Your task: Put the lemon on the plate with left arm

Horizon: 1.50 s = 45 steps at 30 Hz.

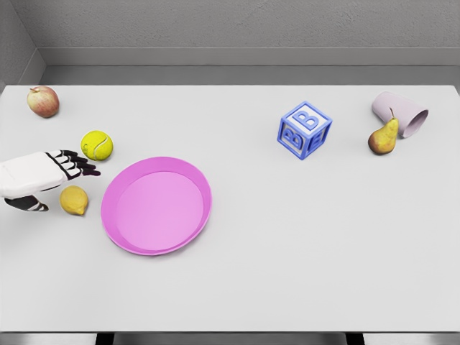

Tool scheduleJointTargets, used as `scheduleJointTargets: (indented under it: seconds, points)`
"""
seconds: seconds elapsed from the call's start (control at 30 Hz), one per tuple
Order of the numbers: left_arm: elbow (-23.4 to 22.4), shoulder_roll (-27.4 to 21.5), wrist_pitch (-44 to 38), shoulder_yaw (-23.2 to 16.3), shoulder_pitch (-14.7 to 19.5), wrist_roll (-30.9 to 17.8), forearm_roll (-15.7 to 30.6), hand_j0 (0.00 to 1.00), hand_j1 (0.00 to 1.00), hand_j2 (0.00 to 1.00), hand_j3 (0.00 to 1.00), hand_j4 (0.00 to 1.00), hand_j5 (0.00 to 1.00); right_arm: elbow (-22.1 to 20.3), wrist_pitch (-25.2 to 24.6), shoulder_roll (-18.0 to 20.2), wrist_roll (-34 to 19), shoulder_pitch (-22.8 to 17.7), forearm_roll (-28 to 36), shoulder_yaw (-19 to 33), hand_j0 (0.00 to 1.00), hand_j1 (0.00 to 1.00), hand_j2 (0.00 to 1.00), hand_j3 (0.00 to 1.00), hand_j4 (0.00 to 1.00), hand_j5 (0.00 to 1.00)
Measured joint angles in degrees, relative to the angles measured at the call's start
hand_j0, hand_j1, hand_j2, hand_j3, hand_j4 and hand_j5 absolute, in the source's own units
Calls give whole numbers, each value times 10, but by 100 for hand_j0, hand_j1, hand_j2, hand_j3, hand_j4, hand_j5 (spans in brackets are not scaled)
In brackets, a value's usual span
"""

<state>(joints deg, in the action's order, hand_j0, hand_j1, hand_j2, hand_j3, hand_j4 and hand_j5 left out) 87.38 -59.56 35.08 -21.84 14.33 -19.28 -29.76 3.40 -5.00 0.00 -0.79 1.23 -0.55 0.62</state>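
Your left robot hand (50,180), fingers spread and empty, hovers just beside the lemon (74,200), which lies below its fingertips, with the plate (156,205) just right.

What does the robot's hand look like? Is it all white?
Not all white. The left hand has a chunky white shell over its back and wrist, with white segments along the knuckles. Its fingers are black at the joints and tips, and the thumb is black and white too. No cables or markings show. The right arm is not in view.
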Motion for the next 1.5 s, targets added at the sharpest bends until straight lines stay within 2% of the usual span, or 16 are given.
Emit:
scheduleJointTargets:
  seconds: [0.2, 0.63, 0.8, 0.97, 1.23, 1.5]
  points:
    - [2, -2, 0, -1, 1, 0, -2, 100, 100, 100, 100, 100, 100, 1, 0, 0, 0, -1, 0, 1, 100, 100, 100, 100, 100, 100]
    - [36, -10, 0, -1, 1, 0, -7, 100, 100, 100, 100, 100, 100, 1, -1, 0, 0, -1, 0, 1, 100, 100, 100, 100, 100, 100]
    - [33, -32, 0, 1, 4, 0, -10, 100, 100, 100, 100, 100, 100, 1, 0, 0, 0, -1, 0, 1, 100, 100, 100, 100, 100, 100]
    - [33, -38, 0, 3, 5, 0, -39, 100, 100, 100, 100, 100, 100, 1, 0, 0, 0, -1, 0, 1, 100, 100, 100, 100, 100, 100]
    - [41, 1, 0, 5, 6, 2, -109, 100, 100, 100, 100, 100, 100, 1, 0, 0, 0, -1, 0, 1, 100, 100, 100, 100, 100, 100]
    - [40, 4, 0, 6, 4, -9, -120, 100, 100, 100, 100, 100, 100, 1, 0, 0, 0, -1, 0, 1, 100, 100, 100, 100, 100, 100]
